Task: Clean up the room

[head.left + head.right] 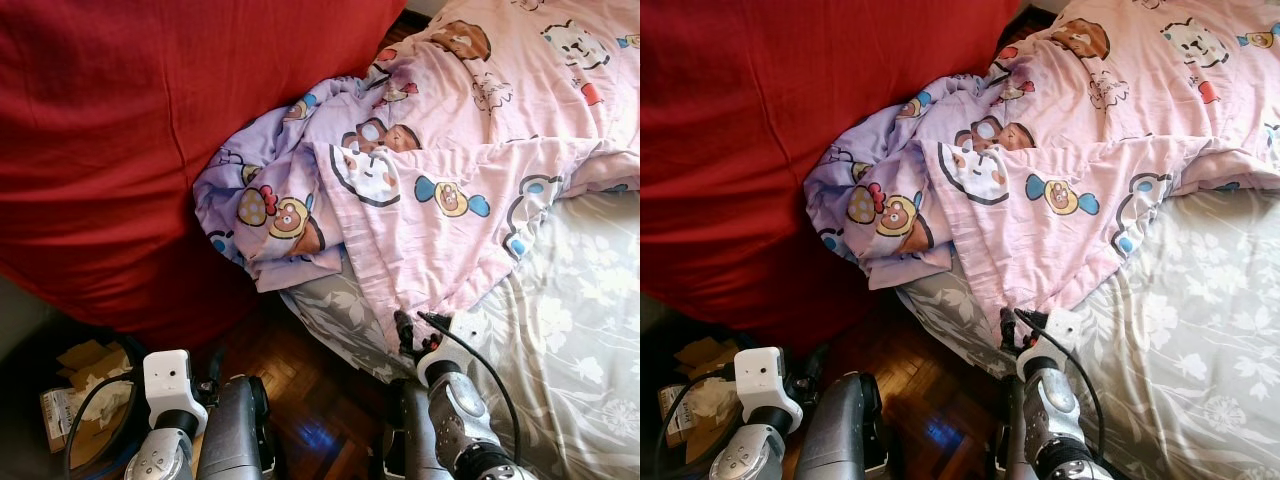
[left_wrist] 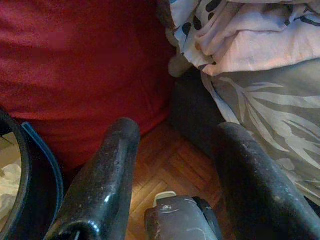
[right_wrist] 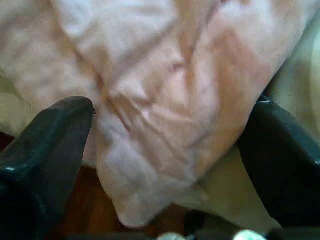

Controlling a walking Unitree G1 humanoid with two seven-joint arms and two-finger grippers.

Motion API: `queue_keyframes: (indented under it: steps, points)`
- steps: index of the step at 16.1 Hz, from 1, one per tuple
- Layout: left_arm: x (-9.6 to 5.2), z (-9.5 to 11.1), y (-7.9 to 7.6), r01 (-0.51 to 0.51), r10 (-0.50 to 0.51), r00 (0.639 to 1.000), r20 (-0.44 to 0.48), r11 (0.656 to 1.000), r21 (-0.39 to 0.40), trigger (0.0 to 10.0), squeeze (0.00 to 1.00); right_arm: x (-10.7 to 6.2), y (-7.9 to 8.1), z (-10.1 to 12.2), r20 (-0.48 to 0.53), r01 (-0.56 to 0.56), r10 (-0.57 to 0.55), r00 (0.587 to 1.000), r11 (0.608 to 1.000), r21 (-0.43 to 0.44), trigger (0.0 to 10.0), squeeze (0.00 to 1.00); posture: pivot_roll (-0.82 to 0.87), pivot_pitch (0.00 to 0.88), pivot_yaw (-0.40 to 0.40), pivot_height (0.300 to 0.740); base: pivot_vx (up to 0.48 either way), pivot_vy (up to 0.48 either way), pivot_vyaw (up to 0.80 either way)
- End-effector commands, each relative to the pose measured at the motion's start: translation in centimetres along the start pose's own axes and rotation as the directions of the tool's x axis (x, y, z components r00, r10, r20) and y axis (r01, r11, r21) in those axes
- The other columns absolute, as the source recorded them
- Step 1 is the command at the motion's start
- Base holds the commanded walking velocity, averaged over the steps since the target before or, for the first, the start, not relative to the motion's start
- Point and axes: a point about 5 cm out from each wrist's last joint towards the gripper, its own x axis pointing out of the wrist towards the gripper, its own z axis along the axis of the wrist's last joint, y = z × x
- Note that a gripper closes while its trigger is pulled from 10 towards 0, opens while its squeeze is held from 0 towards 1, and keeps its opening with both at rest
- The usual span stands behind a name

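Pink cartoon-print quilt (image 1: 440, 180) lies rumpled across the bed (image 1: 570, 340), its lower corner spilling over the bed's edge beside a red beanbag (image 1: 120, 140). At that corner the right gripper (image 3: 165, 145) hovers, fingers spread wide around the hanging cloth but not yet closed on it. Away from the bed, the left gripper (image 2: 175, 165) hangs over the wooden floor (image 1: 300, 385), fingers also apart. Bed-making appears barely started; the quilt remains to be spread flat.
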Motion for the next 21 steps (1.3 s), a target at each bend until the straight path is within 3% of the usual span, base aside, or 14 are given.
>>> queue_keyframes:
  steps: [1,3,19,20,21]
  points:
    - [-0.6,-1.0,0.6,-0.021,0.022,0.999,-0.037,0.999,0.027,10.0,0.0,-0.9,-1.1,-2.3,-0.107,0.081,-0.07,0.992,0.991,0.104,10.0,0.0,0.11,0.251,-0.021,0.594,0.0,0.0,0.0]
    - [-0.8,-1.0,0.7,-0.02,0.021,0.999,-0.037,0.999,0.032,10.0,0.0,-0.9,-1.1,-2.5,-0.112,0.088,-0.072,0.991,0.986,0.143,10.0,0.0,0.12,0.254,-0.017,0.594,0.0,0.0,0.0]
    - [-0.9,-0.9,0.7,-0.018,0.02,0.999,-0.036,0.999,0.034,10.0,0.0,-0.8,-1.1,-2.4,-0.113,0.083,-0.065,0.992,0.983,0.162,10.0,0.0,0.13,0.257,-0.015,0.594,0.0,0.0,0.0]
    - [-0.7,-0.8,0.8,-0.011,0.012,0.999,-0.034,0.999,0.051,10.0,0.0,-0.4,0.3,-2.2,-0.12,-0.035,0.068,0.99,0.964,0.263,10.0,0.0,0.14,0.249,-0.004,0.594,0.0,0.0,0.0]
    - [-0.7,-0.7,0.9,-0.01,0.012,0.999,-0.034,0.998,0.058,10.0,0.0,-0.3,1.0,-2.0,-0.115,-0.094,0.133,0.984,0.951,0.295,10.0,0.0,0.13,0.251,-0.005,0.594,0.0,0.0,0.0]
